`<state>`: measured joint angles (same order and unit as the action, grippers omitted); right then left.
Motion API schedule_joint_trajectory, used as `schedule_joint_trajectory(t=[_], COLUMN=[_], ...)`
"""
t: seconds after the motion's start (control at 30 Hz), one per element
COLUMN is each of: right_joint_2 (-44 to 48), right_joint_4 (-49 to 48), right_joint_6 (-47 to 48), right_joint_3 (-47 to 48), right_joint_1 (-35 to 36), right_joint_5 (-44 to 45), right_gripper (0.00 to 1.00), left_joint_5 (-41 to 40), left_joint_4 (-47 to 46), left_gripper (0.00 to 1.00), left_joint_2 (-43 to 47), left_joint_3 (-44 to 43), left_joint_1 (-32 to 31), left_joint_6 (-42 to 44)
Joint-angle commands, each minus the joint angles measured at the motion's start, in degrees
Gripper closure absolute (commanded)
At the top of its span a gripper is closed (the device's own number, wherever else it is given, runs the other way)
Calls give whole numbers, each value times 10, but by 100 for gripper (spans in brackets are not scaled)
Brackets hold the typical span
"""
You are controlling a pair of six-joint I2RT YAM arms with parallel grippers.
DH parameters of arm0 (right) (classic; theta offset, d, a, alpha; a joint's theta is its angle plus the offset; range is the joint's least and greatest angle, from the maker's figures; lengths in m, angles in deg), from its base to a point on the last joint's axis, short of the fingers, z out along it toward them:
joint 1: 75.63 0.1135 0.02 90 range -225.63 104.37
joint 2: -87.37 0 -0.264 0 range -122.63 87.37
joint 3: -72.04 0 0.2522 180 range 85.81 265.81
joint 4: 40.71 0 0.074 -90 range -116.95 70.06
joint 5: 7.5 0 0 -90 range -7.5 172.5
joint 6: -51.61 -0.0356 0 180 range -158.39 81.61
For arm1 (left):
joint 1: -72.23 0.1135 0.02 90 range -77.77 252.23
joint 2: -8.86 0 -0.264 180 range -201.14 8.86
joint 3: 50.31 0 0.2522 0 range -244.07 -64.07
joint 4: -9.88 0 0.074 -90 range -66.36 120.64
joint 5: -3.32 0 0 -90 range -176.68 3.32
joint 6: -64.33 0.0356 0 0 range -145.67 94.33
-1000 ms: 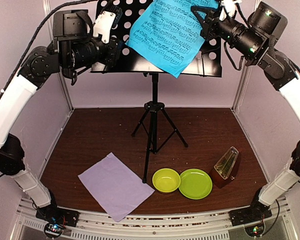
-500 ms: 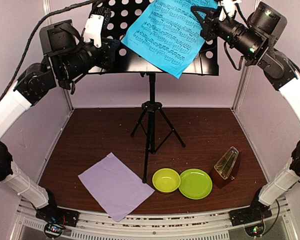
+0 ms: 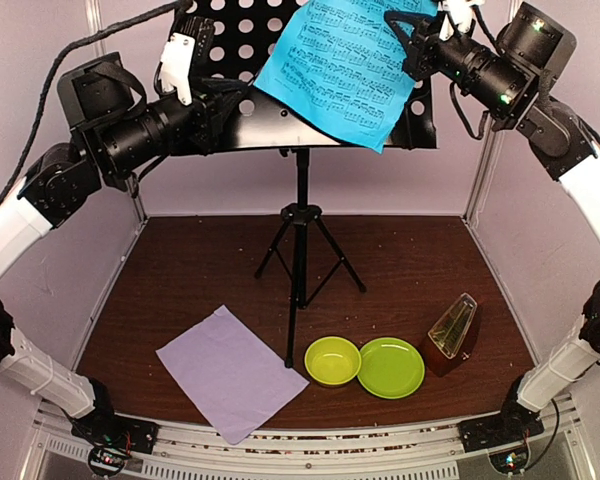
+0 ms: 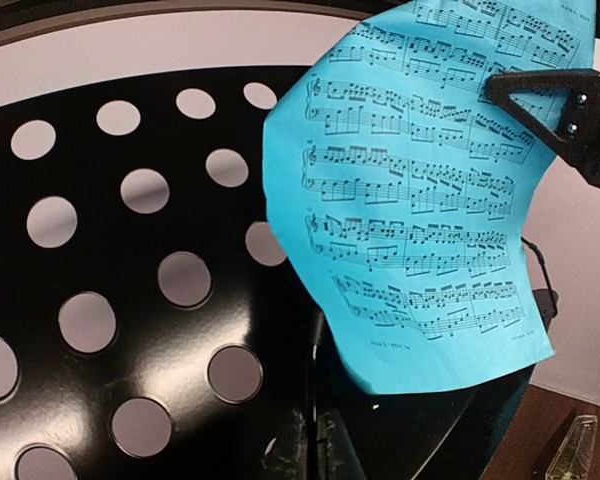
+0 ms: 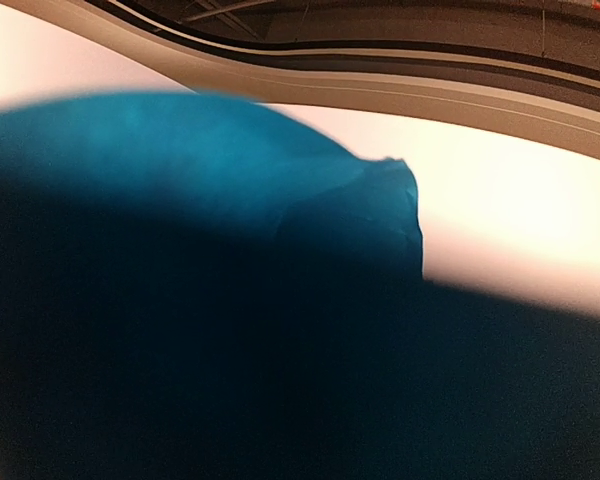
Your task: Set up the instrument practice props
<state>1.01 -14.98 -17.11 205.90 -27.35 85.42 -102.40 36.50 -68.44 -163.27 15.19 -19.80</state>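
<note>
Right end effector [image 3: 412,48] clenched on the cyan sheet's [image 3: 340,65] upper right edge, I hold the page against the music stand [image 3: 300,200], whose tripod stands mid-counter [image 3: 410,260]. In the past second my left arm has stretched out nearly level. Its end effector [image 3: 220,100], apparently clamped on the desk's thin page-holder arm, has nudged the pole leftward, and the page has ridden higher, probably close to seated. Lilac sheet [image 3: 230,370] and metronome [image 3: 454,335] wait along the near edge.
</note>
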Motion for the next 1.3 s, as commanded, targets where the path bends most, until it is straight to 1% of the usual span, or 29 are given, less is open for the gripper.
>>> schedule_joint_trajectory(t=[0.0, 0.07, 0.17, 0.3, 0.43, 0.57, 0.67, 0.83, 0.97, 1.13, 1.27], right_joint_2=[9, 15, 16, 8, 2, 25, 41, 60, 61, 39, 16], right_joint_4=[1, 1, 2, 12, 18, -11, -19, -23, -16, 1, -6], right_joint_6=[28, 38, 48, 66, 86, 103, 102, 107, 106, 109, 112], right_joint_3=[18, 18, 21, 33, 43, 7, -5, -26, -32, -2, 15], right_joint_1=[8, 11, 17, 27, 42, 56, 59, 62, 63, 66, 68], right_joint_5=[26, 31, 27, -7, 12, 55, 67, 88, 67, 34, 1], right_gripper=[100, 100, 100, 100, 100, 100, 100, 100, 100, 100, 100], left_joint_5=[-12, -2, 37, 76, 59, 43, 36, 18, 25, 78, 117], left_joint_4=[-82, -93, -117, -104, -134, -159, -168, -211, -221, -217, -211], left_gripper=[100, 100, 100, 100, 100, 100, 100, 100, 100, 100, 100], left_joint_2=[20, 24, 31, 16, 25, 36, 40, 57, 58, 55, 52], left_joint_3=[-6, 4, 21, 5, 26, 45, 54, 87, 99, 105, 110], left_joint_1=[0, 0, 0, 0, 0, 0, 0, 0, 0, 0, 0], left_joint_6=[12, 16, 20, 31, 26, 28, 34, 39, 48, 84, 113])
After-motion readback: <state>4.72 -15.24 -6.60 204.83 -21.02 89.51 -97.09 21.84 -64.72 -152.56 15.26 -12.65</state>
